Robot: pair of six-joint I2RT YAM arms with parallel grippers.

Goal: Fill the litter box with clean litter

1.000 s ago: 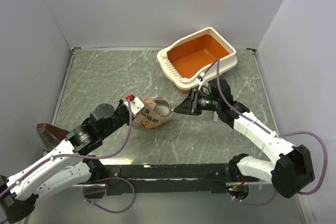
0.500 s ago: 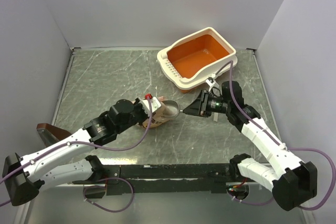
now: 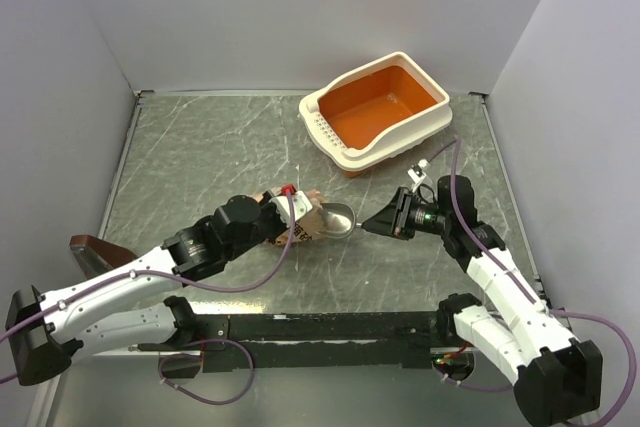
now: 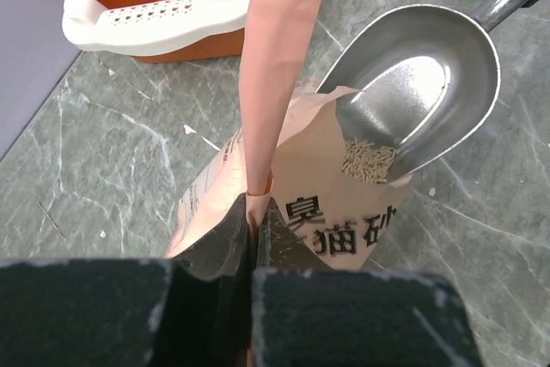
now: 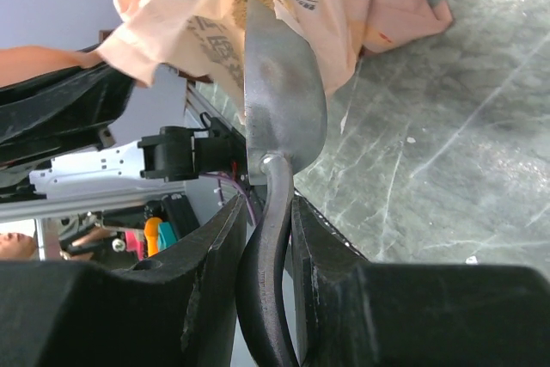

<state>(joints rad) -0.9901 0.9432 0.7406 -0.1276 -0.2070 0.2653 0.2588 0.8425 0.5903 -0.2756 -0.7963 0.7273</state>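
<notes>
Now: the scoop [image 4: 412,83] sits with its front lip at the mouth of the bag [image 4: 301,178]. Only a thin scatter of litter [image 4: 369,159] lies in the low end of the bowl.

Right claw [image 5: 266,212] is closed narrow around the scoop handle. Left claw [image 4: 255,221] is pinched fully shut on a raised paper flap of the bag.

Litter box [image 3: 322,125] sits upper right of centre in the overhead view, well apart from the bag. Its orange floor looks bare.

Risks, as I judge them:
- Grains lie next to the open lip, so a forward tilt on the way over would spill them on the table [image 3: 200,147].
- The lip could snag the paper edge and drag the bag.
- The thin flap may slip or tear, and the mouth would then collapse.
- The handle could twist in the grip.
</notes>
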